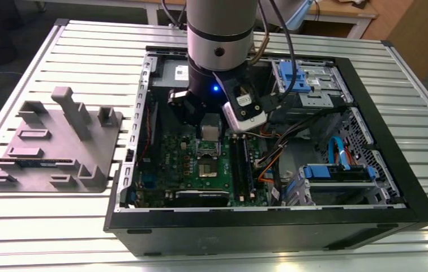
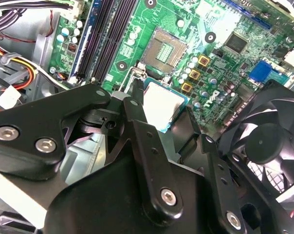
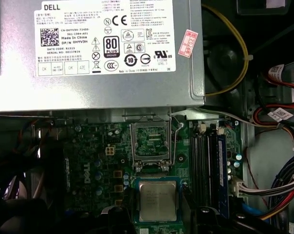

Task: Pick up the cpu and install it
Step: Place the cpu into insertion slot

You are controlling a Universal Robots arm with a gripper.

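The cpu (image 3: pixel 157 200), a small silvery square with a green rim, hangs flat just above the green motherboard (image 3: pixel 93 170). My gripper (image 3: pixel 157 217) is shut on it, one black finger at each side edge. In the second wrist view the cpu (image 2: pixel 161 103) sits between the black fingers (image 2: pixel 137 114), a little short of the open socket (image 2: pixel 164 47). The open socket (image 3: pixel 149 141) shows its pin field, with its metal frame and lever lifted. In the exterior view my gripper (image 1: pixel 209 129) is low inside the computer case, holding the cpu (image 1: pixel 210 134) over the socket (image 1: pixel 209 151).
The case walls (image 1: pixel 259 218) ring the board. A silver power supply (image 3: pixel 98 53) lies beyond the socket, memory slots (image 3: pixel 208 165) run beside it, and a black fan (image 2: pixel 268 141) is close by. Cable bundles (image 3: pixel 278 180) and blue drive bays (image 1: pixel 335 173) fill the exterior view's right. A grey fixture (image 1: pixel 55 141) stands outside.
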